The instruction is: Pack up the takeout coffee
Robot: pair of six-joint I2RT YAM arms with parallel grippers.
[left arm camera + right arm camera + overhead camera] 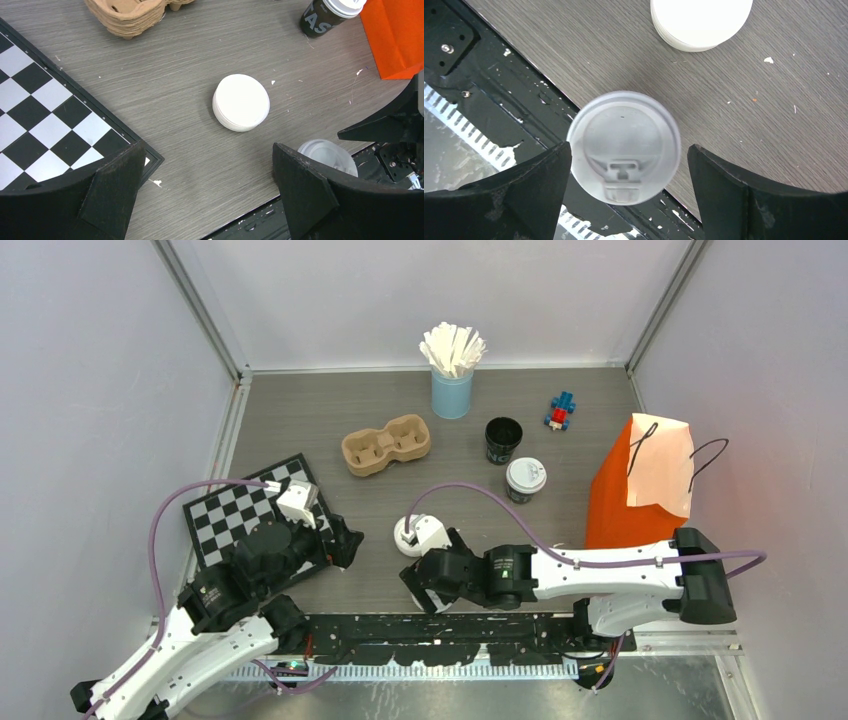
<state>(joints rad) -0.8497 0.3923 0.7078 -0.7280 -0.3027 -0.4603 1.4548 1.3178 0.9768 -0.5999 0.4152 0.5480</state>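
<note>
From above, the right gripper [428,580] is hovering at the near edge with its jaws apart. The open cup [503,440] is standing well ahead of it, beside the lidded cup [525,478], and the right arm is nearer.

On the left wrist, the left gripper [207,155] is gaping wide toward the stack of lids [241,102].

On the right wrist, a loose lid [624,146] is sitting unclamped between the spread fingers.

Matt woodgrain table [175,75], plastic lid [624,145] (translucent)

Grey table [300,410] — chessboard [235,515], carrier [386,444], open cup [503,440], lidded cup [526,480], orange bag [640,490], lid stack [420,535].
</note>
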